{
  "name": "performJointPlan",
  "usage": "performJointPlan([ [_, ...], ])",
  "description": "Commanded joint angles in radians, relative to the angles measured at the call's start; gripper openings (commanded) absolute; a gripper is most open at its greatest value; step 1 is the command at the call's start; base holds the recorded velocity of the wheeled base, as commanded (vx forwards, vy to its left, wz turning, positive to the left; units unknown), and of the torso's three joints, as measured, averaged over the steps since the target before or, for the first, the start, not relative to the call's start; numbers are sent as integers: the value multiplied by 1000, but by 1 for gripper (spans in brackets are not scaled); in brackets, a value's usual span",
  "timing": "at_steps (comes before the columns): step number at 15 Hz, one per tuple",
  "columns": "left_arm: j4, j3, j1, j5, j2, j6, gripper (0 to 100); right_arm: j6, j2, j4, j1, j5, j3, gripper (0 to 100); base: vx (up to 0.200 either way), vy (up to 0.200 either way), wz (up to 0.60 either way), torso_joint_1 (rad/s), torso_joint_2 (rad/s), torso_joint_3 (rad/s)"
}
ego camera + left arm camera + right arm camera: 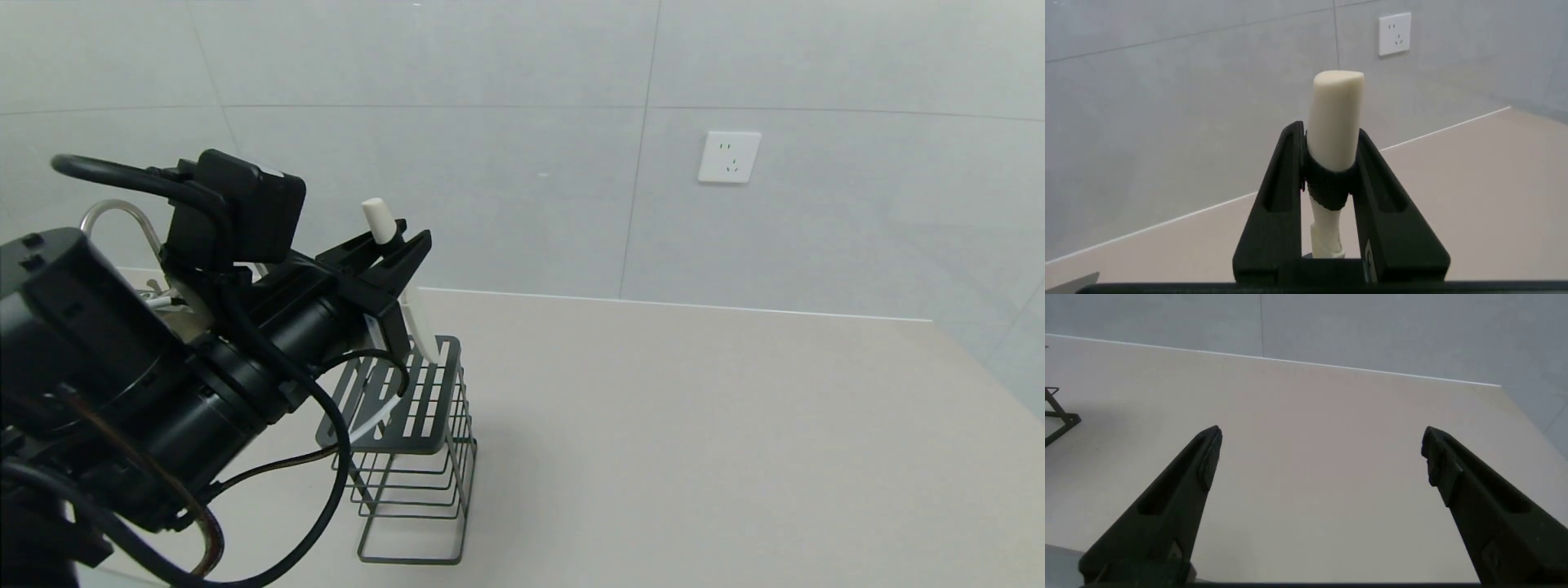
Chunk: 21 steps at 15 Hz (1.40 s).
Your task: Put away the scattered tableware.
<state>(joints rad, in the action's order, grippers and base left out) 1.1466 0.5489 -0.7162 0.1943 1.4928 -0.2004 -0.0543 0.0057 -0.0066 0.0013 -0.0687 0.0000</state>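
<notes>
My left gripper (392, 245) is shut on a white utensil (378, 219), whose rounded handle end sticks up past the fingers. The rest of the utensil runs down behind the gripper towards the slatted top of a black wire rack (408, 457) on the table. In the left wrist view the white handle (1335, 122) is clamped upright between the two black fingers of the left gripper (1331, 184). My right gripper (1323, 445) hangs open above bare table, with nothing between its fingers.
The beige table (694, 425) stretches wide to the right of the rack. A corner of the rack (1057, 425) shows at the edge of the right wrist view. A curved metal tube (114, 212) stands behind my left arm. A wall socket (729, 157) is on the tiled wall.
</notes>
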Motion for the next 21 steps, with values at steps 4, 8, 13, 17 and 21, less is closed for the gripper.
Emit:
performJointPlan([
  [4, 1, 25, -8, 1, 23, -1, 0, 1, 3, 0, 0, 0, 0, 100, 0, 0, 0, 0, 0, 0],
  [8, 1, 20, -3, 1, 30, -1, 0, -1, 3, 0, 0, 0, 0, 100, 0, 0, 0, 0, 0, 0],
  [13, 1, 5, 0, 1, 34, 1, 0, 1, 3, 0, 0, 0, 0, 100, 0, 0, 0, 0, 0, 0],
  [17, 1, -4, 0, 1, 41, -1, 0, 1, 3, 0, 0, 0, 0, 100, 0, 0, 0, 0, 0, 0],
  [21, 1, -15, 4, 1, 67, 4, 0, -1, 3, 0, 0, 0, 0, 100, 0, 0, 0, 0, 0, 0],
])
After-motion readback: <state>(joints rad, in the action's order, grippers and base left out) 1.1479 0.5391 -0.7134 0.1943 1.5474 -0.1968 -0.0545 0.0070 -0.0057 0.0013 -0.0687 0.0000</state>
